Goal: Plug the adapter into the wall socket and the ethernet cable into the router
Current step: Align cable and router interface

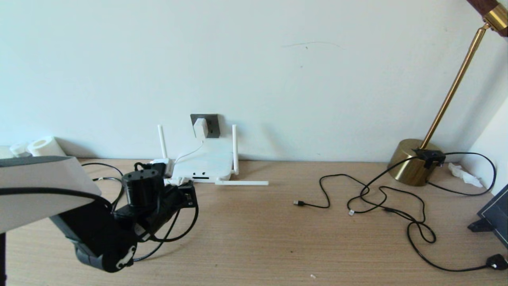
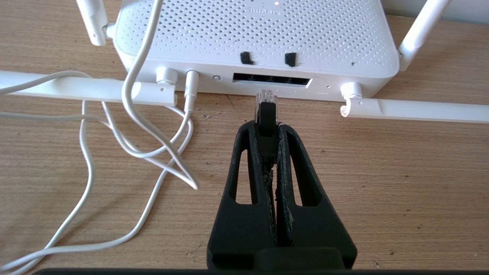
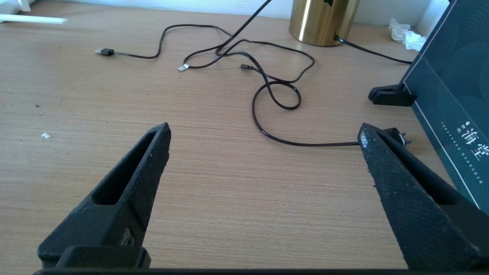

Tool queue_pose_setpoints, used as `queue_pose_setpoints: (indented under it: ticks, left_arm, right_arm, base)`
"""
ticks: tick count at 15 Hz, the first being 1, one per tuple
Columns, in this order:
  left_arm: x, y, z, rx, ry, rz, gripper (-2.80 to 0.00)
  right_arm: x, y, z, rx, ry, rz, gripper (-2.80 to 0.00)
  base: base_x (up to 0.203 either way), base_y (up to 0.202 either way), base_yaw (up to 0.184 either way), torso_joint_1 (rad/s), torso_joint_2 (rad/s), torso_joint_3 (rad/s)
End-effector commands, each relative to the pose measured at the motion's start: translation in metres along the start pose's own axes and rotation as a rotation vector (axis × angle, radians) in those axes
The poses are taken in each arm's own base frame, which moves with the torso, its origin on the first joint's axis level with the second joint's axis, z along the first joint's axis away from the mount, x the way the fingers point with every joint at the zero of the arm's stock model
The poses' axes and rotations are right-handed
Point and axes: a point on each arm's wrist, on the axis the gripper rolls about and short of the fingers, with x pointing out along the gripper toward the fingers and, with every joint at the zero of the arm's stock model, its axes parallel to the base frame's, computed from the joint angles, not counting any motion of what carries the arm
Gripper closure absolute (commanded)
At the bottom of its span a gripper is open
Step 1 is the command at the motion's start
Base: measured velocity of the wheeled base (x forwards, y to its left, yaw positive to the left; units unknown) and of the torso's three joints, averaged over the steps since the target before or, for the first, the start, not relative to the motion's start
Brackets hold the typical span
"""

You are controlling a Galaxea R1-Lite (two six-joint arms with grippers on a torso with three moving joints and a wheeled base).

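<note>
The white adapter (image 1: 201, 127) sits in the dark grey wall socket (image 1: 211, 126), and its thin white cord (image 2: 133, 84) runs down to the router (image 1: 206, 161). My left gripper (image 2: 266, 128) is shut on the ethernet cable's black-sleeved plug (image 2: 265, 110). The plug's clear tip is just short of the router's dark port row (image 2: 271, 80), apart from it. The black ethernet cable (image 1: 186, 228) loops back under my left arm. My right gripper (image 3: 263, 131) hangs open over bare table at the right, holding nothing.
Two router antennas (image 2: 412, 110) lie flat on the table on either side of the ports. Thin black cables (image 1: 381, 198) sprawl at the right, by a brass lamp base (image 1: 410, 162) and a dark box (image 3: 454, 95). Paper rolls (image 1: 45, 146) stand at the far left.
</note>
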Motion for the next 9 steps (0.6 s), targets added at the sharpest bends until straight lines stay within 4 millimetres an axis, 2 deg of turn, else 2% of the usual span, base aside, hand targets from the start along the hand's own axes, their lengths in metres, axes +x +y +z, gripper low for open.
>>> queue_pose_setpoints:
  ticks: [1,9]
  left_arm:
    - [0.0007,0.0004,0.0009,-0.002,-0.008,0.0,0.0]
    - [0.0071,0.0044,-0.004,-0.004,0.009,0.012,0.0]
  right_arm:
    - [0.0001,0.0,0.0,-0.001,0.002,0.0,-2.8]
    - [0.0001,0.0,0.0,-0.001,0.002,0.0,-2.8]
  base:
    - [0.0,0.0,0.0,0.0,0.0,0.0]
    - [0.0,0.0,0.0,0.0,0.0,0.0]
